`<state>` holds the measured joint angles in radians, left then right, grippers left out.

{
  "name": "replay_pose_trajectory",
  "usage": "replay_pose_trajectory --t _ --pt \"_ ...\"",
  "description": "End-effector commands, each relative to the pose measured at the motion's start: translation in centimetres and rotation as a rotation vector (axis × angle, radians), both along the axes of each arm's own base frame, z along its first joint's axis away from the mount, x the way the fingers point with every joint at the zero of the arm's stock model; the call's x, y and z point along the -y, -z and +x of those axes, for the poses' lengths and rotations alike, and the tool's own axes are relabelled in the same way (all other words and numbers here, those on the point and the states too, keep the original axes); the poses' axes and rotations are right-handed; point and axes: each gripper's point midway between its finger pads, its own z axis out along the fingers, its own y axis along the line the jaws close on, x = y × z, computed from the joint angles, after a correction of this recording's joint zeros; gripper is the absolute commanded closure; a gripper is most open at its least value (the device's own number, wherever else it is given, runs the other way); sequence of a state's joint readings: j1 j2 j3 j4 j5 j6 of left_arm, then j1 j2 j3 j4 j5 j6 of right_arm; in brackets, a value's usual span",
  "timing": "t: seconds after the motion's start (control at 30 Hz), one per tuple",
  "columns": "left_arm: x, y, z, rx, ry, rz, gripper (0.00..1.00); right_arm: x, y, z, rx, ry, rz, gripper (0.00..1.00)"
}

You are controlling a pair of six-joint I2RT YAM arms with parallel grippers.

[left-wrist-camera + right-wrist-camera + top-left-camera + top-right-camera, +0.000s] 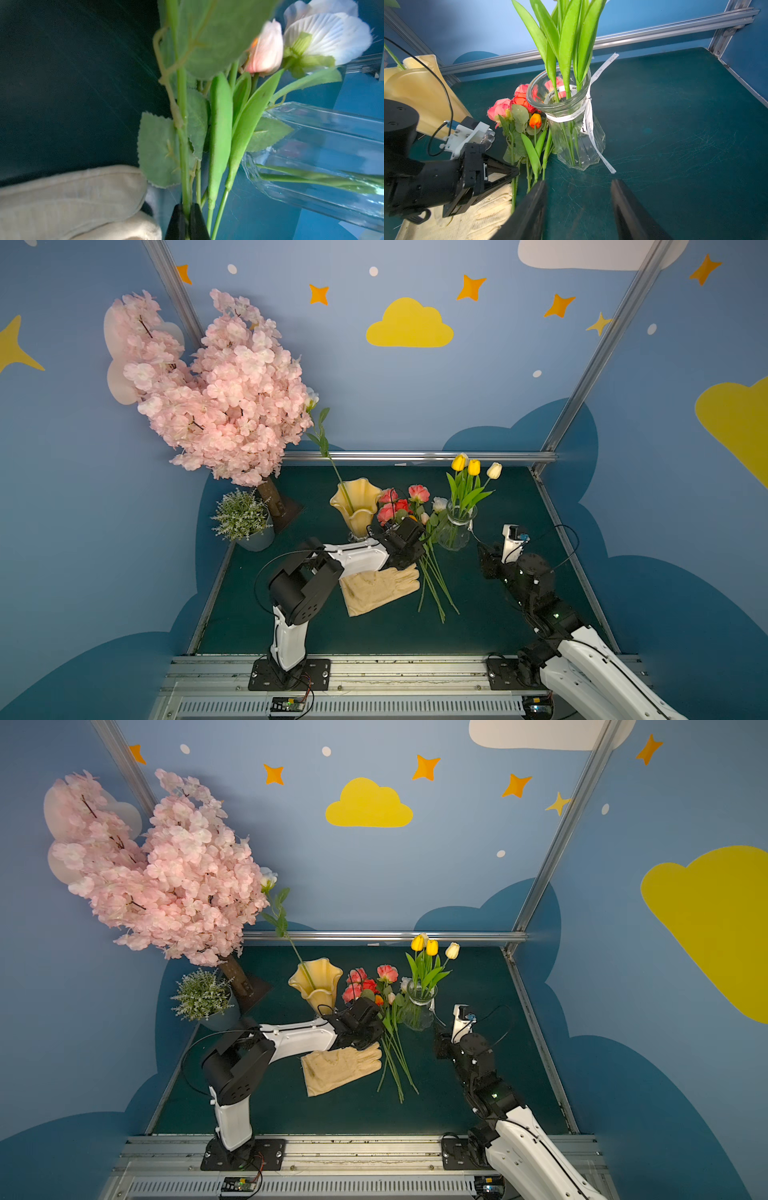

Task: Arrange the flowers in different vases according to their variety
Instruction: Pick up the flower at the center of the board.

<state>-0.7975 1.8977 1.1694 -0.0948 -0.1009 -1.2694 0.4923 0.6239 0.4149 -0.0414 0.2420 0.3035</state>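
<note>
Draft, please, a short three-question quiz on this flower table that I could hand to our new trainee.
1. True or false: the left gripper is open and empty.
2. What stands in the clear glass vase? A) roses B) tulips C) nothing
3. Fill in: the amber vase holds ___ flower(s).

Key
1. False: it is shut on a leafy green stem.
2. B: three tulips, two yellow and one cream.
3. One: a long-stemmed white flower.
</note>
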Motion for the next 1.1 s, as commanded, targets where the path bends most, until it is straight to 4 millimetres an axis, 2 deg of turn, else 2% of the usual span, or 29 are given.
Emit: replay_pose_trajectory --t 0.0,0.13,0.3,0.37,0.53,0.63,0.73,0.87,1.07 --pt "-0.7 -1.9 -0.3 0.043 0.029 0.048 0.96 -0.1 -0.4 0.0 0.019 -0.006 0.017 0.45" --pt "-0.9 -3.3 -0.3 0.08 0.057 0.078 0.94 -0.1 -0.4 0.0 0.019 -0.006 0.017 0.45" --pt "-0.3 -5.3 -0.2 0.133 0.116 0.121 0.87 -0.2 -0.5 0.0 0.019 -0.012 0.018 0.45" --pt "-0.2 -5.7 -0.1 0.143 0.128 0.125 0.87 -0.2 -0.4 0.0 0.018 -0.009 0.018 0.45" --pt "0.0 -6.1 -0.1 0.152 0.163 0.138 0.97 -0.2 -0.4 0.0 0.018 -0.009 0.017 0.45" --pt "0.0 -7.2 -0.1 0.194 0.197 0.157 0.97 -0.2 -0.4 0.0 0.018 -0.01 0.018 0.45" --pt "0.3 -9.8 -0.2 0.281 0.254 0.173 0.98 -0.2 -0.4 0.0 0.018 -0.011 0.02 0.45" --pt "0.6 -14.6 -0.7 0.425 0.327 0.178 0.98 -0.3 -0.4 0.0 0.016 -0.013 0.021 0.45" --pt "-1.0 -20.7 -0.9 0.653 0.36 0.2 0.98 -0.3 -0.4 -0.1 0.015 -0.013 0.025 0.45"
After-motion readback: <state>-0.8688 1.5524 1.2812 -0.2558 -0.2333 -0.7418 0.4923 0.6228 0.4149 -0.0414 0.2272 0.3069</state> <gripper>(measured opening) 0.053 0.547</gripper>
